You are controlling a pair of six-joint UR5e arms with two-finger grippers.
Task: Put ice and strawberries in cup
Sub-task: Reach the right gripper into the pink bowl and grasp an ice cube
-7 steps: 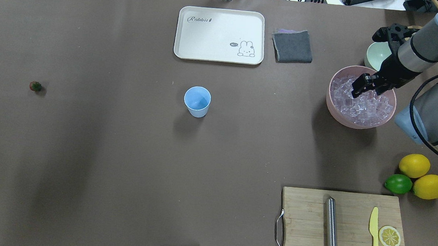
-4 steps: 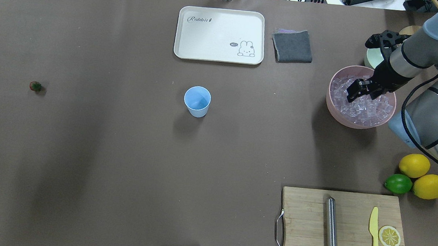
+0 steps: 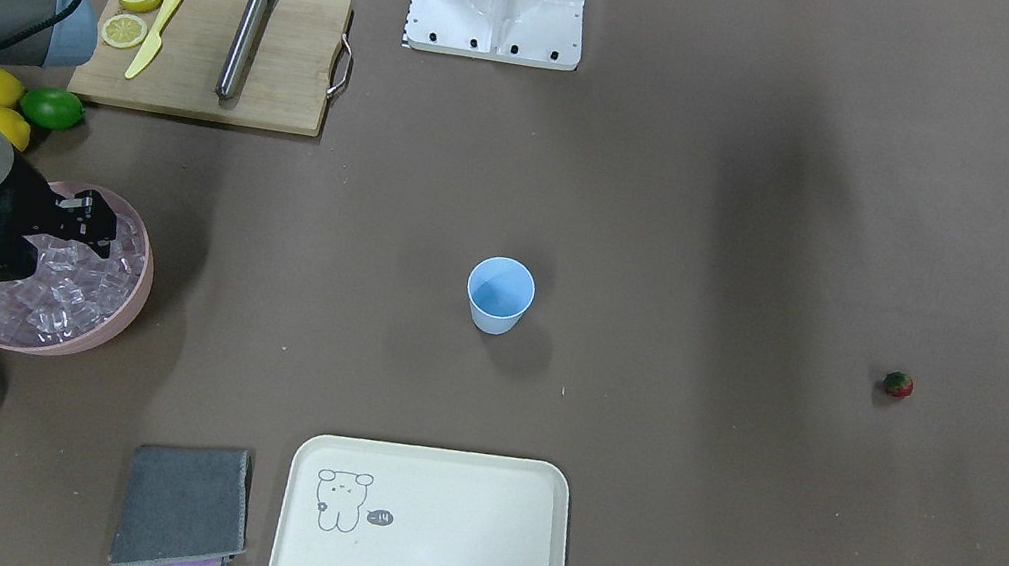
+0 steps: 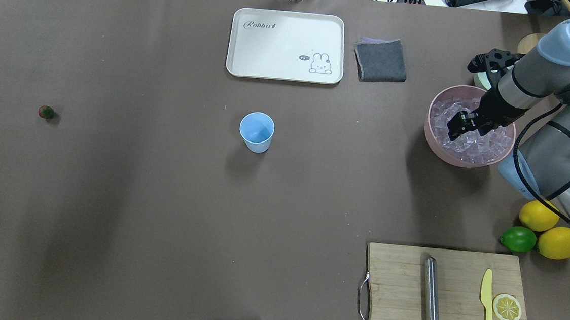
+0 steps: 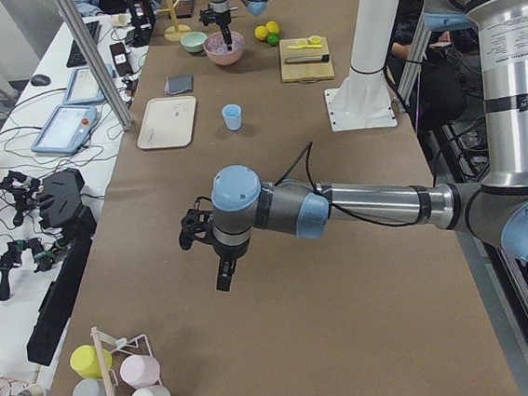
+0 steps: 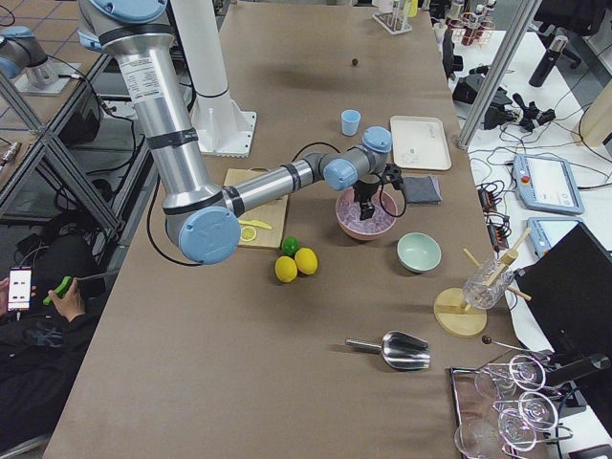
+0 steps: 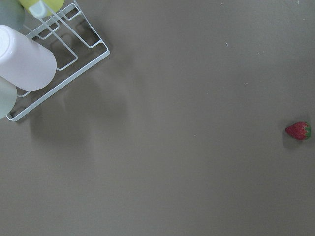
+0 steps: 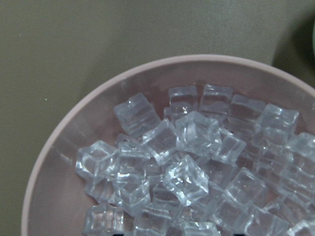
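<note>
Right claw (image 4: pixel 457 128): jaws apart, tips down among the ice (image 4: pixel 484 142) in the pink bowl (image 4: pixel 436 150). It is lower and further left across the bowl than a second ago.
Left claw (image 5: pixel 223 281): hangs over bare bench (image 4: pixel 160 196) at the left end. Cannot tell whether it is open or closed.
Cup (image 4: pixel 256 131): upright, mid-bench, unmoved.
Strawberry (image 4: pixel 46 112): on the bench, well left of the cup, unmoved.
</note>
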